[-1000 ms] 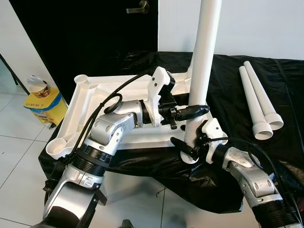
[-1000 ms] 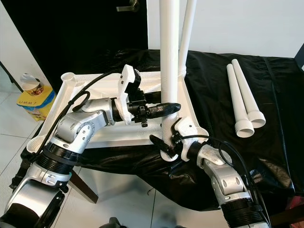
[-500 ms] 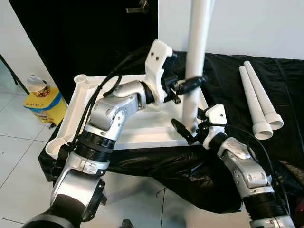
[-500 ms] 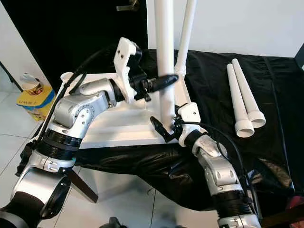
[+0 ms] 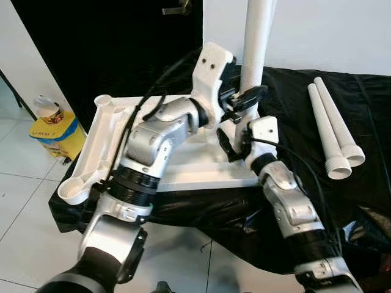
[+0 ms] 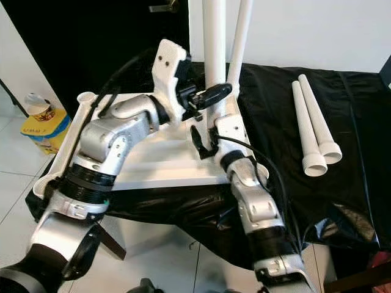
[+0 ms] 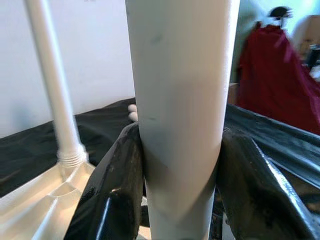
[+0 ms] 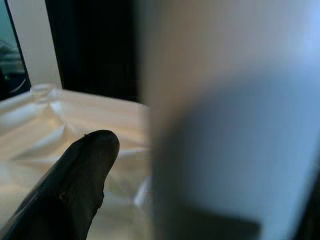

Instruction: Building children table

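While the white tabletop (image 5: 183, 165) lies upside down on the black-draped counter (image 5: 293, 122), an upright white leg (image 5: 256, 43) is held in the air above the tabletop. The left claw (image 5: 247, 97) pinches this leg, one black finger pressed to each side. The right claw (image 5: 227, 141) sits lower beside the same leg, its fingers spread. A second leg (image 6: 240, 36) stands at the tabletop's far right corner. Two loose legs (image 5: 333, 131) lie toward the counter's right edge. A yellow box (image 5: 58, 135) on the tiled floor (image 5: 24, 201) reads "UMM".
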You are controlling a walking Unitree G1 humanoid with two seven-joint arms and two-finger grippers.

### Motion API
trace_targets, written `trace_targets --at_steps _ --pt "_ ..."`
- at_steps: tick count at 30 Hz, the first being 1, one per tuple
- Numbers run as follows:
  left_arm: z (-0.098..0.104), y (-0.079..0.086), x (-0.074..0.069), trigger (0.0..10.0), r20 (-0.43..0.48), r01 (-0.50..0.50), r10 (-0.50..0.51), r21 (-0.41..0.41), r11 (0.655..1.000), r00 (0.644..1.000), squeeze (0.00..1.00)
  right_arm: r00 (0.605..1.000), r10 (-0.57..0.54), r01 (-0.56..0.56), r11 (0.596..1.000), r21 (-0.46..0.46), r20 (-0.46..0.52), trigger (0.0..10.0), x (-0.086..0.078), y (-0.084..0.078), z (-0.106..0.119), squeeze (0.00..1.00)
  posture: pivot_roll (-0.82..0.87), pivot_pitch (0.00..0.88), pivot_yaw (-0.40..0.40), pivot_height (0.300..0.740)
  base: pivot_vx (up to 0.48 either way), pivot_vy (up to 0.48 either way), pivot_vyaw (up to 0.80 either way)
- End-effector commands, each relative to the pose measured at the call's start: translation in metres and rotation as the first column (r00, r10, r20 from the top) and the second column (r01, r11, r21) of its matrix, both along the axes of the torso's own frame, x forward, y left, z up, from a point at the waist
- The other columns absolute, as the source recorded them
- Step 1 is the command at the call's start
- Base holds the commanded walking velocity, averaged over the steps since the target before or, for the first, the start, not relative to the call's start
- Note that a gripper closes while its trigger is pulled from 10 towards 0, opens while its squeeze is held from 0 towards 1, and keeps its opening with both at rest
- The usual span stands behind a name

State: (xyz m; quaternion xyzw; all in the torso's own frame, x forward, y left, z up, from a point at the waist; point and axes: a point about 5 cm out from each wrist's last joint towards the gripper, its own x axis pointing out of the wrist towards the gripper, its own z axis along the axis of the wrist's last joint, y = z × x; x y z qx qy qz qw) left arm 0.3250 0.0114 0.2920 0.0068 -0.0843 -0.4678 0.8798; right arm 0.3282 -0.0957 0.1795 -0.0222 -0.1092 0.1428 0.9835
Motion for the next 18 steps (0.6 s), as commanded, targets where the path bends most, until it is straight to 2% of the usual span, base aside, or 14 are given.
trace_targets --at_steps 1,4,11,12,15,16,17,18 --pt "0.010 -0.001 0.000 10.0 0.029 -0.053 0.053 -0.012 0.999 0.998 0.00 0.999 -0.032 0.032 0.999 -0.007 -0.006 10.0 0.004 0.002 -0.001 0.00 -0.01 0.022 0.008 0.740 0.000 0.000 0.00" --pt "0.014 -0.006 -0.004 10.0 0.030 -0.050 0.052 -0.036 0.998 0.998 0.00 0.999 -0.042 0.042 0.999 -0.015 -0.001 10.0 0.006 0.004 0.000 0.00 0.00 0.020 0.004 0.740 0.000 0.000 0.00" --pt "0.016 -0.013 -0.007 10.0 0.039 -0.035 0.036 -0.035 0.999 0.999 0.00 0.999 -0.053 0.053 0.999 -0.012 0.001 10.0 0.009 0.004 0.002 0.00 0.01 0.019 0.004 0.740 0.000 0.000 0.00" --pt "0.016 -0.015 -0.008 10.0 0.044 -0.029 0.030 -0.034 0.999 0.999 0.00 0.998 -0.059 0.059 0.998 -0.009 0.001 6.2 0.010 0.004 0.002 0.00 0.01 0.020 0.004 0.740 0.000 0.000 0.00" --pt "0.017 -0.016 -0.009 10.0 0.047 -0.025 0.027 -0.033 0.999 0.999 0.00 0.998 -0.063 0.063 0.998 -0.007 0.000 6.2 0.011 0.004 0.002 0.00 0.01 0.020 0.004 0.740 0.000 0.000 0.00" --pt "0.017 -0.018 -0.009 10.0 0.049 -0.025 0.027 -0.034 0.999 0.998 0.00 0.998 -0.071 0.071 0.997 -0.006 0.000 2.0 0.011 0.004 0.002 0.00 0.00 0.021 0.006 0.740 0.000 0.000 0.00" --pt "0.017 -0.018 -0.009 10.0 0.049 -0.025 0.027 -0.034 0.999 0.998 0.00 0.998 -0.071 0.071 0.997 -0.006 0.000 2.0 0.011 0.004 0.002 0.00 0.00 0.021 0.006 0.740 0.000 0.000 0.00" --pt "0.018 -0.019 -0.010 10.0 0.051 -0.025 0.026 -0.035 0.999 0.998 0.00 0.997 -0.075 0.075 0.997 -0.001 -0.002 0.0 0.012 0.004 0.002 0.00 0.00 0.022 0.007 0.740 0.000 0.000 0.00"
